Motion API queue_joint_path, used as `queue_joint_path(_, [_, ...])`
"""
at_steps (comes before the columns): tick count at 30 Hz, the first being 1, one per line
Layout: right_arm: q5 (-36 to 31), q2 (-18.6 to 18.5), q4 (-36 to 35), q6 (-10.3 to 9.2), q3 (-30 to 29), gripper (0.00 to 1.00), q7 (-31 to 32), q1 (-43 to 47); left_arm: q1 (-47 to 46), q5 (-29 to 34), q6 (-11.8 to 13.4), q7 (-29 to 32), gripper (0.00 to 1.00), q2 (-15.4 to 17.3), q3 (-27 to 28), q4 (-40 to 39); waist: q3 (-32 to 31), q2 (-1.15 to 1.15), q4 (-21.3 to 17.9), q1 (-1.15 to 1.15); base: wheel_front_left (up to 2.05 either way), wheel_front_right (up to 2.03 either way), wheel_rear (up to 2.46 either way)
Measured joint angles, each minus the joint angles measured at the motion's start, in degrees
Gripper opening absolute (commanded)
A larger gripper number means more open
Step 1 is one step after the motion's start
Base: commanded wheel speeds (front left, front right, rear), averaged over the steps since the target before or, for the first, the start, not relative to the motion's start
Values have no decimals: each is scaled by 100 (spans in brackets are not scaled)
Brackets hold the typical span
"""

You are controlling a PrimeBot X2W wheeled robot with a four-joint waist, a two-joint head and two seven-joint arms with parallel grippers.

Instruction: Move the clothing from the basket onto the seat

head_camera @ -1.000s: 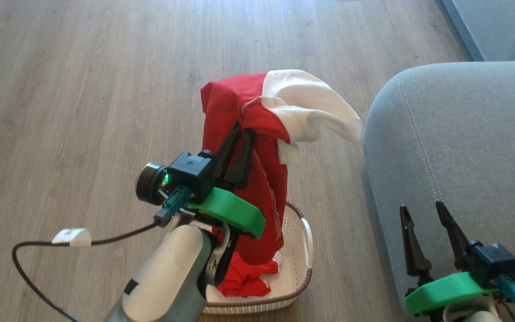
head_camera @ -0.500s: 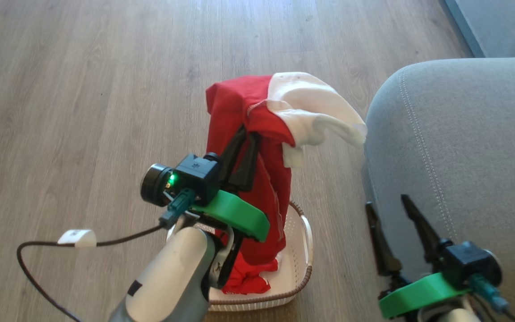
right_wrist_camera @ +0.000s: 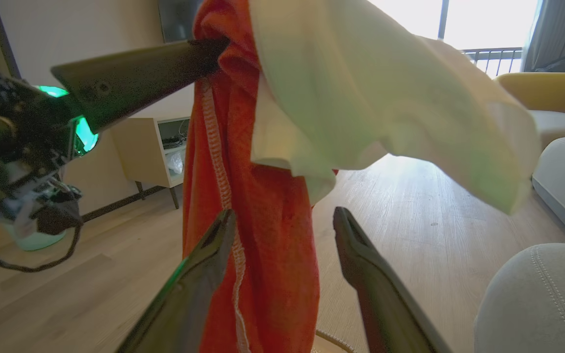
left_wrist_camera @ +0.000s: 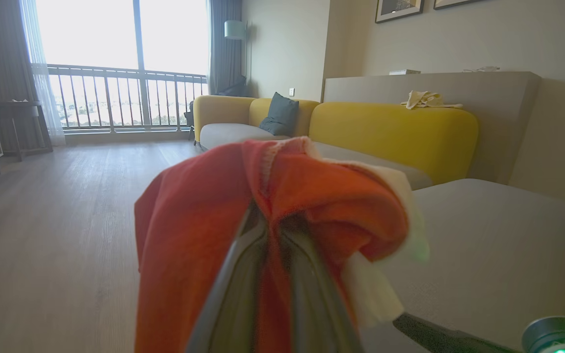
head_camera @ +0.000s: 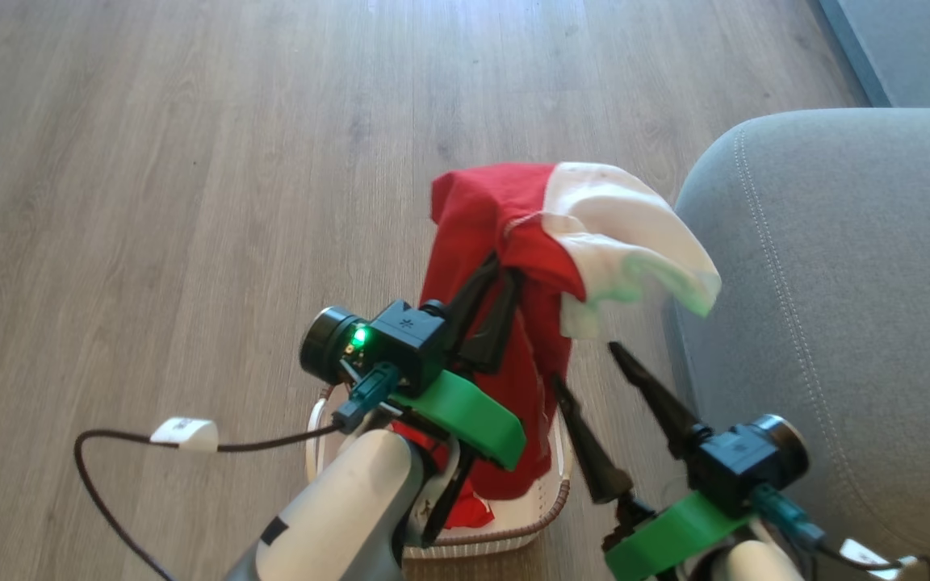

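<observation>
Clothing (head_camera: pixel 505 234), a red piece with a white one draped over its top, hangs from the left end effector (head_camera: pixel 505 270). The fingers of that end effector are pinched tight on a fold of the red fabric, held up above the basket (head_camera: pixel 555 504). The red piece's lower end reaches down into the basket, where more red cloth lies on the bottom. The white piece's free end hangs just beside the seat (head_camera: pixel 836 282). The right end effector (head_camera: pixel 583 363) is spread wide and holds nothing. In its wrist view the hanging red cloth shows between its fingers, but contact cannot be told. The basket stands on the floor (head_camera: pixel 190 161) next to the seat. A white tag (head_camera: pixel 184 433) on the left arm's cable bears marks too small to read.
</observation>
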Motion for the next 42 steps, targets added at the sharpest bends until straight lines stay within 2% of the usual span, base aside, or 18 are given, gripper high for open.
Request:
queue_joint_path(15, [-505,-12,928,0,545,100,0,-764,-363,-370,149,0,0,14,-773,-233,-52,0,116,0,0,0,0])
queue_joint_path(21, [-642,1,1093,0,366,100,0,-988,-463,-467,212,0,0,19,-1005,-244,-63,0,178,0,0,0,0])
queue_joint_path(25, [-467,4,1074,0,231,100,0,-1011,-478,-519,223,0,0,19,-1122,-218,-71,0,231,0,0,0,0])
queue_joint_path(26, [-380,4,1054,0,204,97,0,-1011,-478,-520,223,0,0,19,-1122,-214,-72,0,240,0,0,0,0])
queue_joint_path(27, [-278,4,1036,0,193,42,0,-1011,-478,-520,223,0,0,19,-1122,-211,-76,0,247,0,0,0,0])
queue_joint_path(28, [-211,4,1000,0,187,0,0,-1011,-478,-520,223,0,0,20,-1121,-202,-80,0,251,0,0,0,0])
queue_joint_path(38, [-98,10,915,0,-69,0,0,-1004,-438,-519,249,0,0,18,-901,-67,-86,0,243,0,0,0,0])
queue_joint_path(42, [65,12,812,0,-345,0,0,-998,-415,-509,245,0,0,19,-724,29,-67,0,226,0,0,0,0])
